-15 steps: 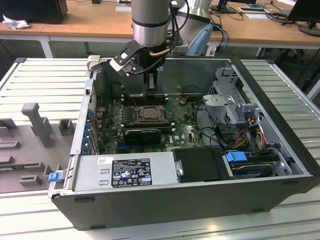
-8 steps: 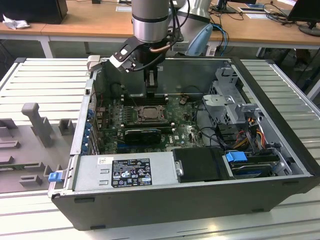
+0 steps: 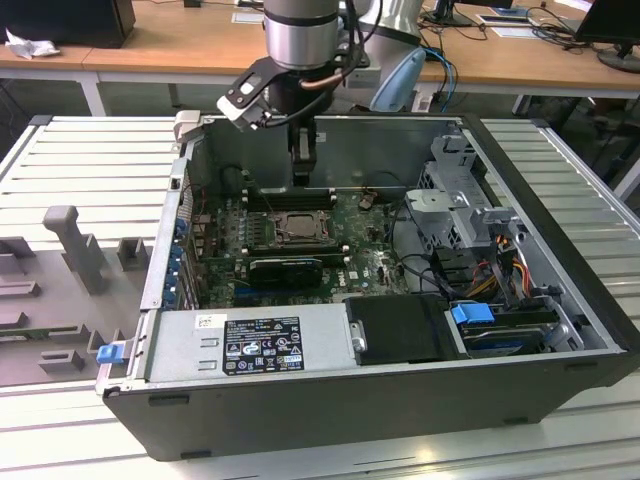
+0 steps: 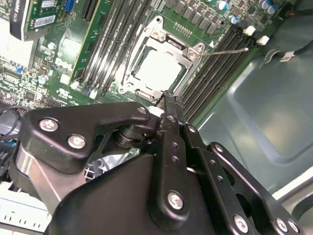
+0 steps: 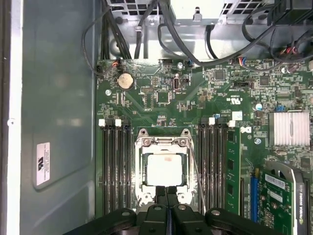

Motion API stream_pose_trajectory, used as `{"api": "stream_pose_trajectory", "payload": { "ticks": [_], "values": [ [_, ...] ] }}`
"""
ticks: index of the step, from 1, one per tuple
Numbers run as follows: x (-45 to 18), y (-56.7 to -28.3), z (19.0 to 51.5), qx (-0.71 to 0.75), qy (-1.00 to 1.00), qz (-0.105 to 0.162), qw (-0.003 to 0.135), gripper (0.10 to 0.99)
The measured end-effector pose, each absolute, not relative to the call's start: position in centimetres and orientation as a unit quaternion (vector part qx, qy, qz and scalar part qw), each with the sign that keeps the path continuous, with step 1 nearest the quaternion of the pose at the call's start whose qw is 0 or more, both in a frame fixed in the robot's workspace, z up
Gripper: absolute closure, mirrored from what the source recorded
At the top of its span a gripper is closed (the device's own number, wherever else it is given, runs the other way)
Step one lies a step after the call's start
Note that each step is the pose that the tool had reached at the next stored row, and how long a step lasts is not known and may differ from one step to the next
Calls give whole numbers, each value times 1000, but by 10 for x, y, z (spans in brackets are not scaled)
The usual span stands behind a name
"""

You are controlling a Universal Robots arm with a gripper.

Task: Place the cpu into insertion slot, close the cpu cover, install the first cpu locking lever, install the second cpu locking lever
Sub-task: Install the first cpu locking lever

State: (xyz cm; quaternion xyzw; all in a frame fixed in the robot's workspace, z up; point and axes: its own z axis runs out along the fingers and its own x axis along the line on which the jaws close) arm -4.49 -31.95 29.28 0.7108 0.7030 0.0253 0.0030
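Cpu under closed cpu cover | jaws together at its edge | second wrist view: lever unlatched

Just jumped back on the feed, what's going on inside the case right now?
The arm's gripper, fingers together, hovers low at the edge of the cpu cover, which lies down around the cpu seated on the green motherboard. One thin locking lever sticks out beside it, apparently unlatched.

Exterior view: high, oblique, well back, looking down into the open computer case; arm at 12 o'clock. Both wrist views close over the motherboard — first straight down, second tilted — all three share the insertion slot.
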Motion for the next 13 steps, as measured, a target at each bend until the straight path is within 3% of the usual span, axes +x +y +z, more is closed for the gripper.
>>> {"api": "stream_pose_trajectory", "payload": {
  "ticks": [13],
  "values": [
    [-45,-319,298,621,784,24,-1,980]
  ]
}}
